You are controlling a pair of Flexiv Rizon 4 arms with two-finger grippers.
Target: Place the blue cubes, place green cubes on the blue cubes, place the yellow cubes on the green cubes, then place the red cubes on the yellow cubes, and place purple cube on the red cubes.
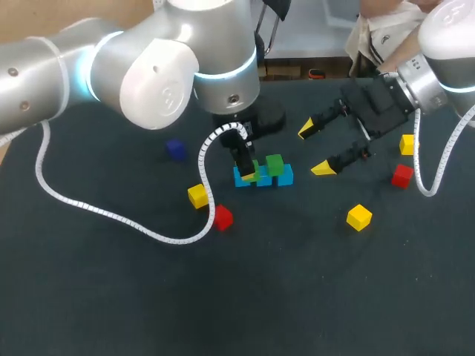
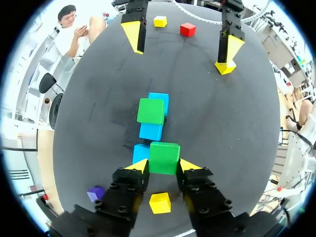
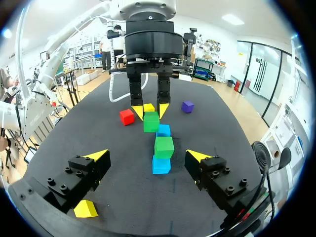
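1. My left gripper [image 2: 164, 166] is clenched on a green cube [image 2: 164, 158], with both yellow tips pressed against its sides.
2. The held cube is over the end of the blue cube row [image 2: 150, 131] on my left side. That row is three cubes in a line on the dark table [image 1: 297, 297]. I can't tell whether the cube rests on the blue one or hangs just above it.
3. A second green cube [image 2: 151, 110] sits on top of the row toward its other end, apart from the held one.
4. My right gripper [image 1: 315, 148] is released, with its fingers spread wide. It hangs near the row on my right side and touches nothing.
5. A first yellow cube [image 1: 197, 196] lies near the row's left end, on the table.
6. A first red cube [image 1: 223, 217] lies just beside that yellow one, also near the row's left end.
7. The purple cube [image 1: 176, 150] is well apart from the row, off its left end.
8. A second yellow cube [image 1: 359, 217] is well apart from the row on my right side.
9. A second red cube [image 1: 401, 176] and a third yellow cube [image 1: 407, 144] lie farther from the row on that same side, beyond the right gripper. They are near each other but not touching.
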